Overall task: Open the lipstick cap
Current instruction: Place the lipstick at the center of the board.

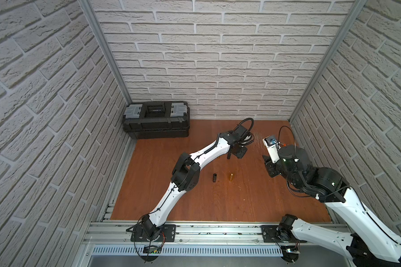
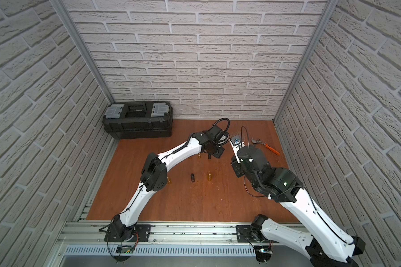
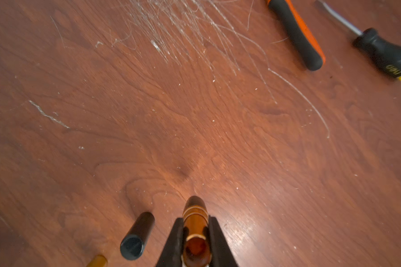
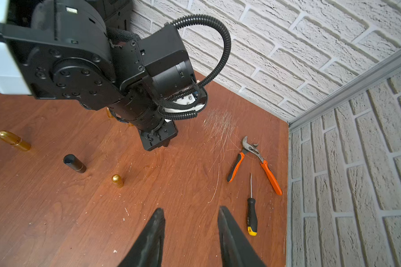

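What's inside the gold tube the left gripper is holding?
I can't tell: the gold tube shows no open end, only its shiny outside. The left gripper covers its sides.

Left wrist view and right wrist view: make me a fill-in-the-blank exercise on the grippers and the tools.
The left gripper is shut on a lipstick tube whose colour is ____.
The right gripper holds nothing; its jaws stand ____.
The pliers have handles in black and ____.
The screwdriver has a black handle with a ____ end.
Missing words: gold; open; orange; yellow.
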Controlling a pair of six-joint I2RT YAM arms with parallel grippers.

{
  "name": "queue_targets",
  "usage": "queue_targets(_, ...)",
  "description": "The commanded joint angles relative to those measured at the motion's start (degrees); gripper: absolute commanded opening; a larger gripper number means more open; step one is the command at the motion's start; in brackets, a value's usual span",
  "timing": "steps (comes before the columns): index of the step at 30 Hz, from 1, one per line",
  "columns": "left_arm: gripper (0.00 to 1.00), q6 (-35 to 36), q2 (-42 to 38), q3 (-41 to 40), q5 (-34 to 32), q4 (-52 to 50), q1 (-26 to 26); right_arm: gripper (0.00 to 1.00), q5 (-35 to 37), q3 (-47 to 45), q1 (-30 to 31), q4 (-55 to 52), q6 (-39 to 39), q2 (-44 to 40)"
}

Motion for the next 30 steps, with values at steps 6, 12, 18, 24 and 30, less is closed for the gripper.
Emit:
queue_targets(6, 0.16, 2.5, 2.3, 1.1, -1.7, 4.4, -0.8, 0.40, 1.5, -1.1, 0.1, 1.4, 1.2, 0.4)
queue_targets(12, 0.18, 3.5, 4.1, 1.8, -1.4, 3.7, -0.9, 0.40, 2.1, -1.7, 0.1, 1.8, 1.5, 0.7)
queue_targets(18, 0.19, 3.9, 5.0, 2.4, -1.3, 2.5, -1.1, 0.40, 2.0, -1.9, 0.1, 2.0, 1.5, 1.1)
queue_targets(24, 0.34, 3.8, 5.0, 3.3, -1.5, 1.4, -1.1, 0.40, 1.8, -1.8, 0.2, 2.0, 1.7, 1.2)
queue_targets(30, 0.47, 3.5, 2.9, 5.2, -0.9, -0.2, -1.1, 0.39, 1.3, -1.3, 0.1, 1.7, 1.7, 1.1)
